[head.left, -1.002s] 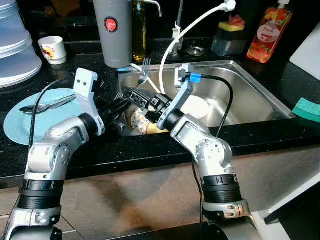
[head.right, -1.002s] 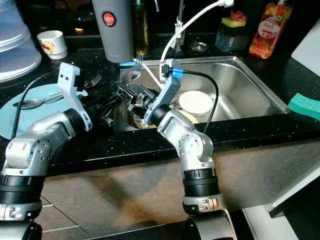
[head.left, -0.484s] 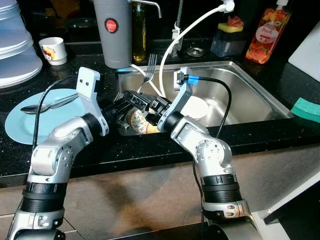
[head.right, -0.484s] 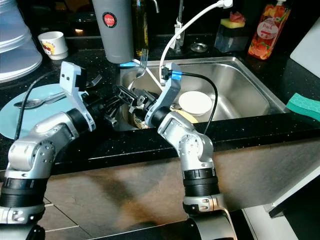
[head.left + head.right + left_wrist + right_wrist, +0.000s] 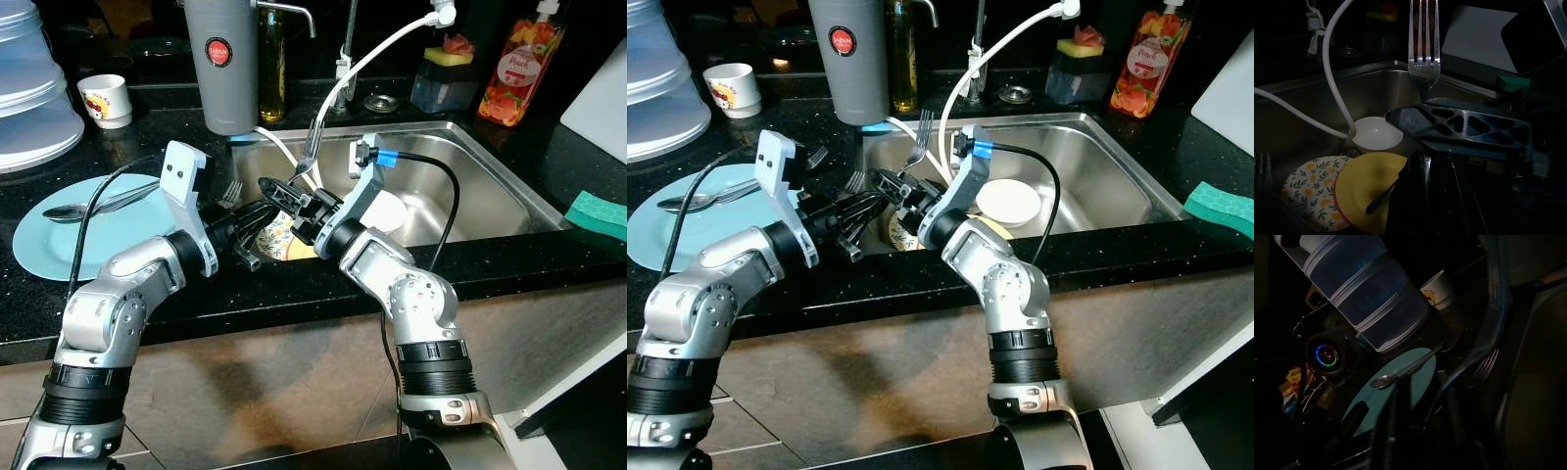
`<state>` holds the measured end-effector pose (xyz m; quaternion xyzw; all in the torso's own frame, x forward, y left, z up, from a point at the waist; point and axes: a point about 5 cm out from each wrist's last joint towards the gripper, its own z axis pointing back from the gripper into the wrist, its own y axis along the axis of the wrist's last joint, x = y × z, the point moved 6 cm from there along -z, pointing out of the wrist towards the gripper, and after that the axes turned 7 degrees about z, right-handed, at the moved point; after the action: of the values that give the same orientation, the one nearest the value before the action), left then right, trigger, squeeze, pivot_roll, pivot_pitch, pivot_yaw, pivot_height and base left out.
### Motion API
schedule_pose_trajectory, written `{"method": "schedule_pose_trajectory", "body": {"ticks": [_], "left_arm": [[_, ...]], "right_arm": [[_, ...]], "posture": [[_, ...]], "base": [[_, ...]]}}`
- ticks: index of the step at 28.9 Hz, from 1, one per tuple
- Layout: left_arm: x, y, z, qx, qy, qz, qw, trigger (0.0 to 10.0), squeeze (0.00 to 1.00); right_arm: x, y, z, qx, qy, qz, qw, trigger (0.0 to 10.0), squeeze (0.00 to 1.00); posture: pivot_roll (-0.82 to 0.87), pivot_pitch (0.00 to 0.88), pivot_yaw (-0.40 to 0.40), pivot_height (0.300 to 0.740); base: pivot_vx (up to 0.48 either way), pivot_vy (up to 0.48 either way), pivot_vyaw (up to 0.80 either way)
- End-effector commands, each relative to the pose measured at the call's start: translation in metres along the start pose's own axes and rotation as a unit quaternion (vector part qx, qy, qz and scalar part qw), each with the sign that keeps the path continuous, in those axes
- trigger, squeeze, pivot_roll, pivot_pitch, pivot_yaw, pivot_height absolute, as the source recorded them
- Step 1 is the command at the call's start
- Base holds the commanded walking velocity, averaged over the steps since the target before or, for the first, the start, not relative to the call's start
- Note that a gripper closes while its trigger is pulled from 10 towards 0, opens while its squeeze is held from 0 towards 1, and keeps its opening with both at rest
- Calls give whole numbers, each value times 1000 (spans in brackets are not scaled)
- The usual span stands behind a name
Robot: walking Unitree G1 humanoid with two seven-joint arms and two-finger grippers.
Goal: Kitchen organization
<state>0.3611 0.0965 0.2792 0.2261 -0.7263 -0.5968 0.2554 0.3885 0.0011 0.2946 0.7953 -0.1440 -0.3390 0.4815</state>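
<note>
Left gripper fingers pinch an upright fork; right gripper fingers around it.

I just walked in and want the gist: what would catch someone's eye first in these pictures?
The left gripper holds a silver metal fork upright, tines up, over the left end of the stainless steel sink. The right gripper reaches in beside it, just above a flower-patterned plate and a yellow plate in the basin. On the black counter to the left lies a round light blue plate with a silver spoon on it.
</note>
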Motion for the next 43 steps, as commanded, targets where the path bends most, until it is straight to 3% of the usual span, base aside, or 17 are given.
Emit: {"method": "schedule_pose_trajectory", "body": {"ticks": [1, 8, 9, 10, 11, 13, 14, 24, 27, 29, 30, 31, 34, 36, 37, 41, 43], "left_arm": [[-2, -2, 4, -11, 6, -10, 1000, 0, 0], [-5, -6, 5, -23, 15, -18, 999, 0, 0], [-5, -6, 5, -24, 15, -21, 999, 0, 161], [-6, -6, 5, -22, 19, -23, 999, 0, 1000], [-7, -5, 5, -21, 23, -23, 999, 4784, 1000], [-10, -5, 5, -22, 29, -25, 999, 4784, 1000], [-12, -5, 5, -20, 35, -25, 999, 10000, 1000], [-19, -5, 8, -22, 53, -27, 998, 10000, 1000], [-22, -5, 10, -26, 62, -44, 997, 10000, 1000], [-23, -5, 10, -26, 66, -48, 996, 10000, 1000], [-25, -5, 10, -27, 70, -50, 996, 10000, 682], [-27, -5, 11, -29, 75, -54, 995, 10000, 0], [-32, -6, 12, -34, 83, -63, 994, 10000, 0], [-32, -6, 12, -35, 81, -68, 994, 10000, 0], [-27, -6, 10, -33, 63, -64, 995, 10000, 0], [-17, -13, 7, -39, 32, -73, 996, 10000, 0], [-9, -24, 3, -48, 17, -73, 996, 10000, 0]], "right_arm": [[-1, 0, -2, 3, 3, -7, 1000, 0, 0], [2, 3, -1, 7, -2, -5, 1000, 0, 0], [2, 3, -1, 8, -2, -5, 1000, 0, 0], [2, 3, -1, 9, -3, -5, 1000, 0, 0], [3, 4, -1, 9, -3, -5, 1000, 0, 0], [3, 4, -1, 10, -4, -5, 1000, 0, 0], [3, 4, -1, 11, -5, -5, 1000, 0, 0], [21, 17, 1, 35, -38, -3, 999, 0, 0], [42, 27, 4, 52, -80, 10, 995, 0, 0], [45, 28, 4, 54, -86, 12, 995, 0, 0], [54, 30, 6, 58, -109, 25, 992, 0, 0], [68, 33, 10, 63, -147, 50, 986, 0, 0], [91, 37, 18, 66, -207, 108, 970, 0, 0], [94, 37, 18, 65, -212, 123, 967, 0, 0], [97, 33, 18, 52, -213, 161, 962, 0, 0], [97, 24, 15, 39, -208, 186, 959, 157, 0], [93, 7, 11, 21, -190, 224, 956, 7294, 0]], "posture": [[32, 128, -29, 740], [31, 131, -29, 740], [31, 131, -29, 740], [31, 131, -29, 740], [31, 131, -29, 740], [31, 131, -29, 740], [31, 131, -29, 740], [32, 137, -30, 740], [34, 140, -31, 740], [34, 140, -31, 740], [34, 141, -30, 740], [33, 142, -27, 740], [33, 143, -25, 740], [36, 148, -25, 740], [37, 147, -25, 740], [36, 151, -22, 740], [34, 153, -19, 740]], "base": [[0, 0, 0], [0, 0, 0], [0, 0, 0], [0, 0, 0], [0, 0, 0], [0, 0, 0], [0, 0, 0], [0, 0, 0], [0, 0, 0], [0, 0, 0], [0, 0, 0], [0, 0, 0], [0, 0, 0], [0, 0, 0], [0, 0, 0], [0, 0, 0], [0, 0, 0]]}}
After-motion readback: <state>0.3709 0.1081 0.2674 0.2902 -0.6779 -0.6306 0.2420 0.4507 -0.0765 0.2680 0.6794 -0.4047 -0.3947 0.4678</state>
